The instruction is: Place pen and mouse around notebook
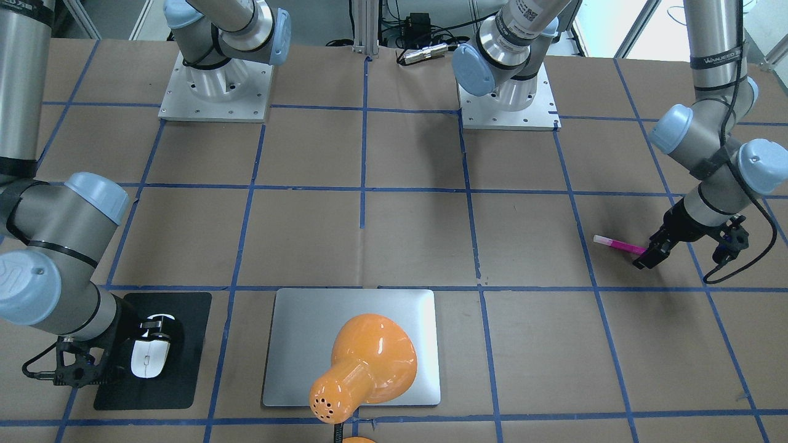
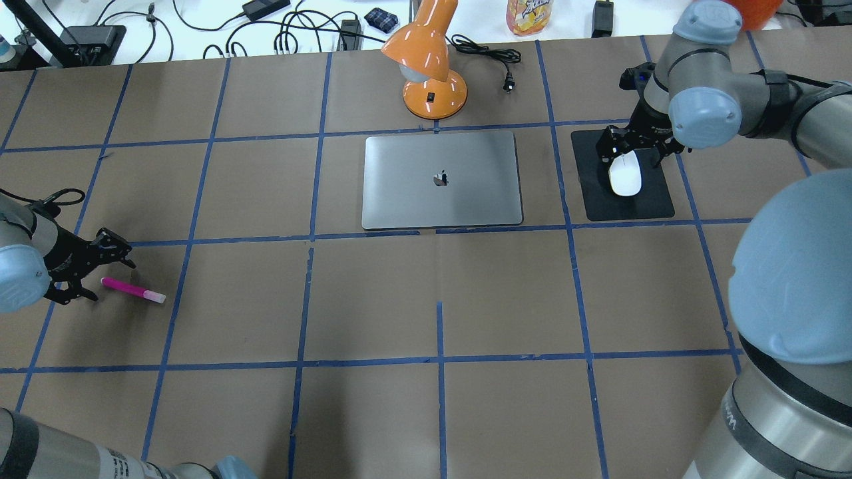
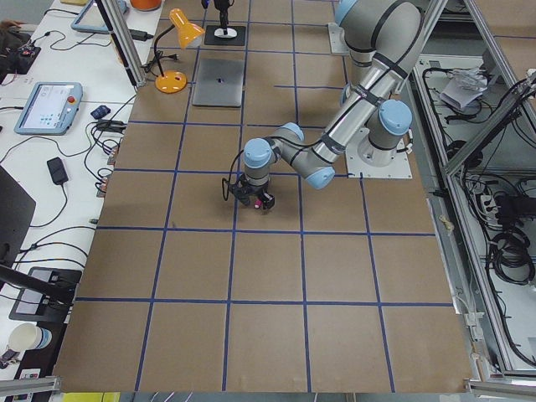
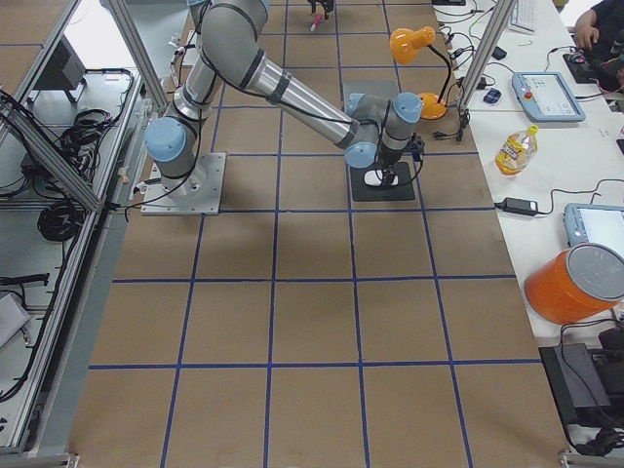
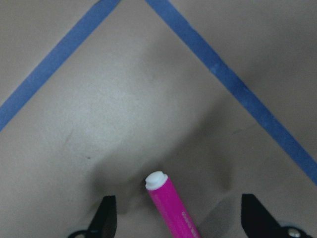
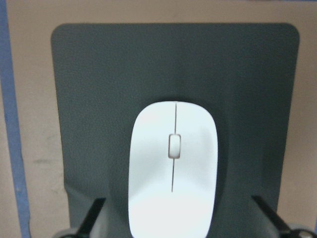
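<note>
Left gripper (image 5: 179,220) is held open low over the table (image 5: 89,109), with the pen (image 5: 173,208) lying flat between its fingers (image 5: 106,218) and touched by neither. The pen's pale end is pointed away from the wrist. Right gripper (image 6: 178,225) is also held open, with the mouse (image 6: 172,168) set between its fingers on a black pad (image 6: 99,74); contact cannot be determined. The notebook (image 2: 439,179) is located near the right gripper, beside the pad, and well apart from the left gripper.
</note>
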Motion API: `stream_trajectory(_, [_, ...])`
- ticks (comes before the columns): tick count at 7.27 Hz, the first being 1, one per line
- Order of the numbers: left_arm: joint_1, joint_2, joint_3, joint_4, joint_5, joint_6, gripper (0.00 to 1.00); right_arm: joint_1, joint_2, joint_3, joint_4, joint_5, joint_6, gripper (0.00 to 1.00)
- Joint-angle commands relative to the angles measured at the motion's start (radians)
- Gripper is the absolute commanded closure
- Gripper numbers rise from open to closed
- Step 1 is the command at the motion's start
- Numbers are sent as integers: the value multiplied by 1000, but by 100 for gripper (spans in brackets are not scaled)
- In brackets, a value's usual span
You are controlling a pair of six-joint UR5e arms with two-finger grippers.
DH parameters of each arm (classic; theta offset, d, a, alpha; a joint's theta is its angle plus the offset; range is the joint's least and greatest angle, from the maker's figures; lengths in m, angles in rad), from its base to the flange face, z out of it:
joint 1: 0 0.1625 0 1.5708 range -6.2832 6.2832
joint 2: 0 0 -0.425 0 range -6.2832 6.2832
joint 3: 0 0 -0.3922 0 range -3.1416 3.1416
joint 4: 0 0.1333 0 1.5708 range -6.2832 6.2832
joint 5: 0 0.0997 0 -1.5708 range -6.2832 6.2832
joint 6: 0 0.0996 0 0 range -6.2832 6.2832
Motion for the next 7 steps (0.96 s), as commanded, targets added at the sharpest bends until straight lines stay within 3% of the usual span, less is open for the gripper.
stream_trajectory(1, [-7,-1,-2,-11,2,-7,10,41,-176,9,131,-102,1,0])
stream_trajectory(2, [-44,7,-2,-26,8,-45,10,115,-274,-1,273,-101,18,0])
stream_trajectory(3, [-55,7,1,-23,10,-46,10,146,-352,8,327,-93,62,0])
stream_trajectory(5, [-55,13,-1,-23,30,-39,11,145,-481,11,412,18,67,0])
stream_trajectory(7, [-53,13,-2,-28,31,-34,18,132,-538,-48,526,8,67,0])
